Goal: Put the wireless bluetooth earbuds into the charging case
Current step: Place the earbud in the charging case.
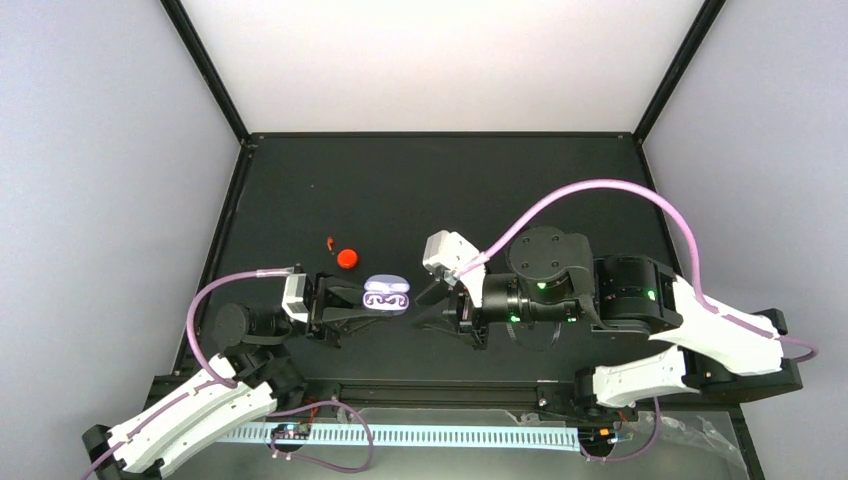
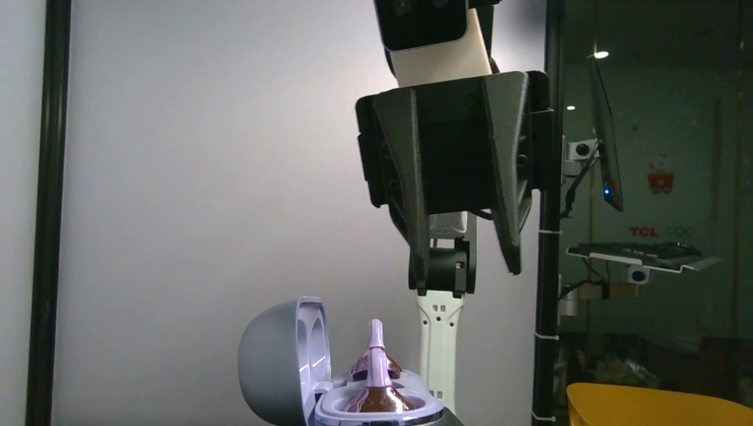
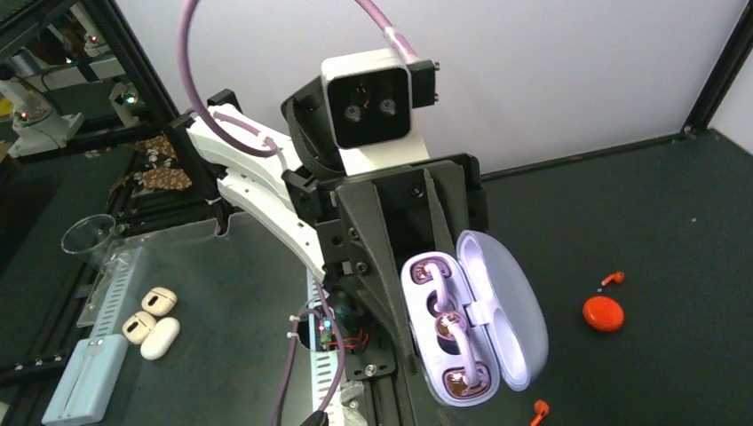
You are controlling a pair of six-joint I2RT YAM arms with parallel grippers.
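- Top view: high behind the arm bases, looking down on the whole table (image 1: 300, 180); left gripper (image 1: 362, 303) and right gripper (image 1: 432, 306) face each other.
- Left wrist: low, level, facing the right gripper head-on; case (image 2: 355, 395) close at its own fingertips.
- Right wrist: close, angled down at the left gripper.
- All three views share the case.

Clutter around the black desk (image 1: 500, 190)

White walls are seen round the desk. A white slotted strip (image 1: 430, 436) is laid along its near edge. Off to the side, a clear cup (image 3: 87, 236) is spotted, with three cream pebble shapes (image 3: 158, 300) clustered beside a pale blue box (image 3: 84, 377).
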